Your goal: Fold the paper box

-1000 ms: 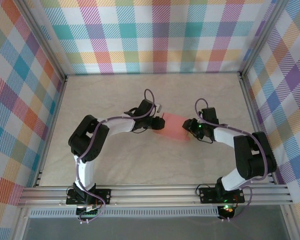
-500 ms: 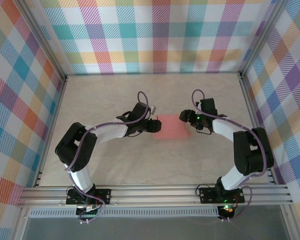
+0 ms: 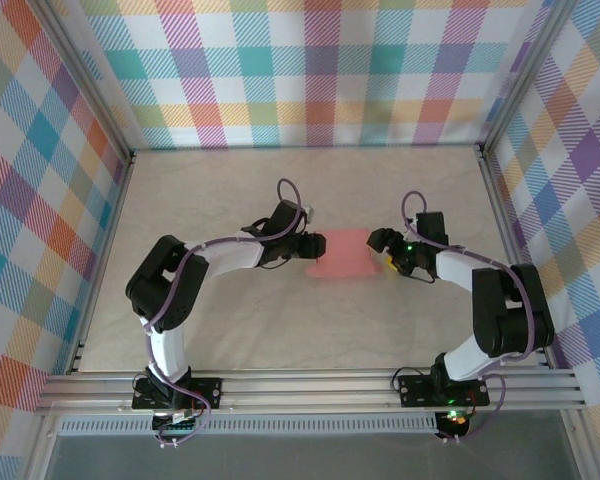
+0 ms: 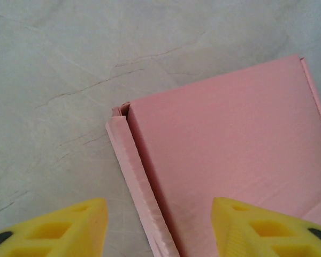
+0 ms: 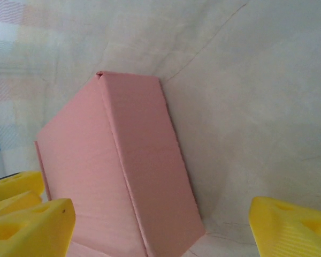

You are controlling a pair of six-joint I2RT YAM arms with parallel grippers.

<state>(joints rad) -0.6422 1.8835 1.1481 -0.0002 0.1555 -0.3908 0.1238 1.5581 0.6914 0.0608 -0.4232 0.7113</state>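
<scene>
Partly cropped — the paper box (image 4: 230, 155) runs past both wrist views.

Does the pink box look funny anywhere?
A little. On the paper box, one long side flap leans away from the top panel instead of lying flush, leaving a small gap at its far corner.
</scene>
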